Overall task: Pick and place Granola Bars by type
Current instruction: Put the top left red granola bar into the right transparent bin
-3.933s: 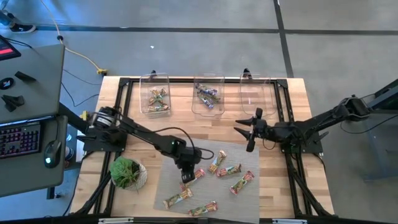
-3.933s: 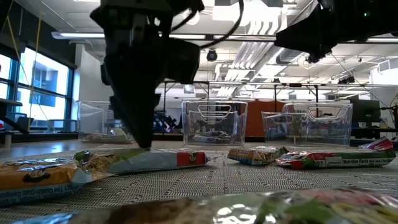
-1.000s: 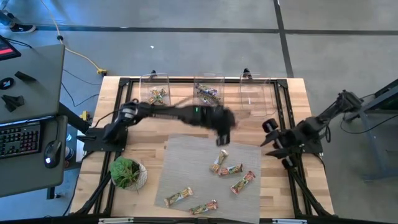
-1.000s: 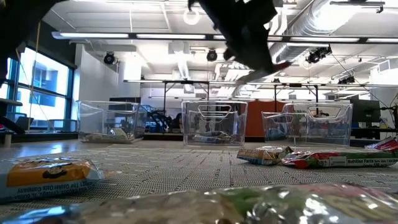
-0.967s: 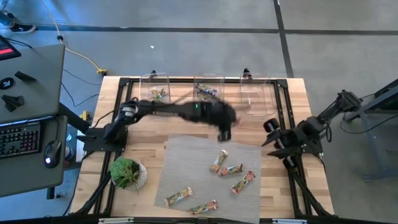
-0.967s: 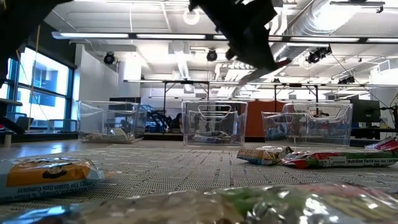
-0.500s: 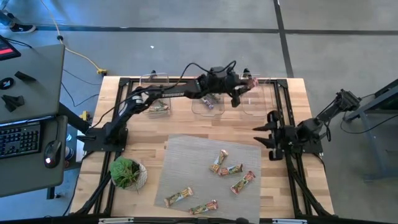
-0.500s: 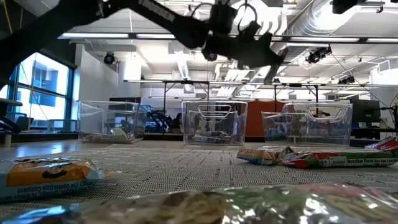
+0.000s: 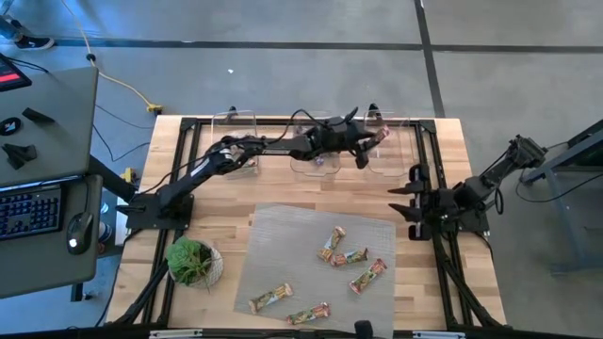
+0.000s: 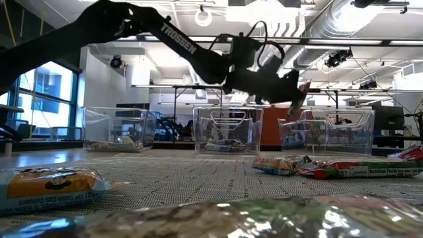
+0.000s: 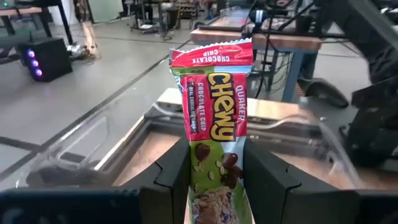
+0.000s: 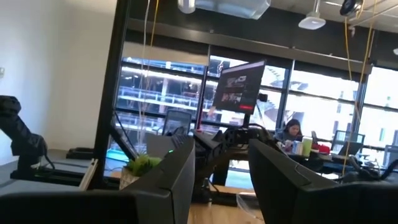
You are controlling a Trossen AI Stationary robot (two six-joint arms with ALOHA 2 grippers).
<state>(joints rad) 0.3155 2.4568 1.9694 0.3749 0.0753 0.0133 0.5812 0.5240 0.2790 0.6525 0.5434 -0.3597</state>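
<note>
Right now, from above, the left arm reaches across the far side of the worktop (image 9: 217, 212), and the left tool (image 9: 369, 138) sits over the bin (image 9: 386, 160) at about one o'clock, the rightmost of three clear ones. It holds a red-topped granola bar (image 9: 380, 129) nipped at one end. By my reading, this is the carry-and-drop step: the bar looks poised over its bin, and the next move calls for lowering a little and letting go so it falls inside the walls. Five more bars lie on the grey mat (image 9: 283, 245) towards six o'clock, among them a red-ended one (image 9: 367, 276). The right tool (image 9: 407, 199) waits at three o'clock, its fingers apart and holding nothing.

At table height, the left tool (image 10: 299, 94) hangs above the right-hand bin (image 10: 327, 129) with the bar (image 10: 303, 89) tilted in its grip. White letters on the arm read TROSSEN. A wrapper at the right edge shows "Nutrition Facts".

Through the left wrist camera, the two fingers (image 11: 171, 177) pinch the bar (image 11: 214, 130) by its lower part, partly closed around it. The wrapper reads "QUAKER CHEWY", with "CHOCOLATE CHIP" on the red band and again down the side. The bin's rim (image 11: 186, 99) lies beyond it.

Through the right wrist camera, the fingers (image 12: 180, 168) stand apart and empty; no bar shows there.
</note>
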